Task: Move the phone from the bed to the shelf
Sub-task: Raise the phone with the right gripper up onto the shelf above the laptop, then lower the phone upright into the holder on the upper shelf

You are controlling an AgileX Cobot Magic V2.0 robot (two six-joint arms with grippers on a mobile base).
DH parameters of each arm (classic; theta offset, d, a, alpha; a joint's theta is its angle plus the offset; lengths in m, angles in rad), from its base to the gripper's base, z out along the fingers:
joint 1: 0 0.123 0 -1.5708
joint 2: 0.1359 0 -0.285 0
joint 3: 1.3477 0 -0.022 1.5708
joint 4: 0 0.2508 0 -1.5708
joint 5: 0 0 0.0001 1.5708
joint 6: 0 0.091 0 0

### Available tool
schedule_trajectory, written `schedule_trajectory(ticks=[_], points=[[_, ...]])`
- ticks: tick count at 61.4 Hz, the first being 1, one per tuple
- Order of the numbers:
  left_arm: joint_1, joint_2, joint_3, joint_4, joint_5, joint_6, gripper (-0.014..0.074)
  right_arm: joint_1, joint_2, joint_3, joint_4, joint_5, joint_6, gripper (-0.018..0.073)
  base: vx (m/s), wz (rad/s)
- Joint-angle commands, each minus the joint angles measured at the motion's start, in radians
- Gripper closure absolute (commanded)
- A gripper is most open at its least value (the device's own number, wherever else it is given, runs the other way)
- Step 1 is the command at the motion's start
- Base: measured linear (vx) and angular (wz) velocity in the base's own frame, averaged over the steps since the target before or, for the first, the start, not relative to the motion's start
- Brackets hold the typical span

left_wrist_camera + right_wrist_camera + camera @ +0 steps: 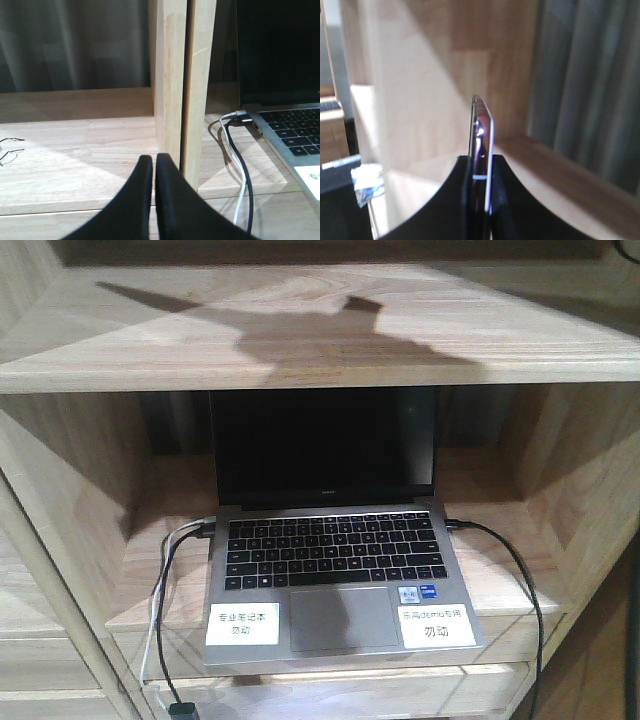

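Note:
The phone (482, 130) shows edge-on in the right wrist view, a thin glossy slab standing upright, and my right gripper (482, 161) is shut on its lower part. It hangs above a pale wooden board of the shelf (540, 170), close to a side wall. In the left wrist view my left gripper (154, 160) is shut with nothing between its black fingers, just in front of an upright divider of the shelf (172, 75). The front view shows the shelf (300, 330) but neither gripper nor the phone. The bed is out of view.
A grey laptop (335, 570) with a black keyboard stands open in the middle compartment, with a black cable (520, 570) on its right and black and white cables (240, 165) on its left. Dark curtains (590, 75) hang behind the shelving.

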State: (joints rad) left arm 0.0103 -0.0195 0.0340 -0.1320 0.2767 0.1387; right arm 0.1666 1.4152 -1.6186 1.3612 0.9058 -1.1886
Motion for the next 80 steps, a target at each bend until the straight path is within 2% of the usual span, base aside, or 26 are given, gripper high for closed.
schedule_trajectory(ticks=[1,12,21,41,54,80], points=[[-0.003,-0.005,0.002,-0.007,-0.073,-0.004,0.0596,0.029,0.033,-0.101,0.079,-0.03,0.011,0.056,0.0,0.0],[-0.003,-0.005,0.002,-0.007,-0.073,-0.004,0.0596,0.104,0.161,-0.234,0.028,-0.042,0.039,0.056,0.0,0.0],[-0.003,-0.005,0.002,-0.007,-0.073,-0.004,0.0596,0.14,0.265,-0.319,0.029,-0.047,0.065,0.056,0.0,0.0],[-0.003,-0.005,0.002,-0.007,-0.073,-0.004,0.0596,0.211,0.401,-0.362,-0.002,-0.073,0.062,0.056,0.0,0.0],[-0.003,-0.005,0.002,-0.007,-0.073,-0.004,0.0596,0.222,0.448,-0.362,-0.056,-0.088,0.053,0.056,0.0,0.0],[-0.003,-0.005,0.002,-0.007,-0.073,-0.004,0.0596,0.222,0.473,-0.362,-0.069,-0.089,0.0,0.0536,0.0,0.0]])
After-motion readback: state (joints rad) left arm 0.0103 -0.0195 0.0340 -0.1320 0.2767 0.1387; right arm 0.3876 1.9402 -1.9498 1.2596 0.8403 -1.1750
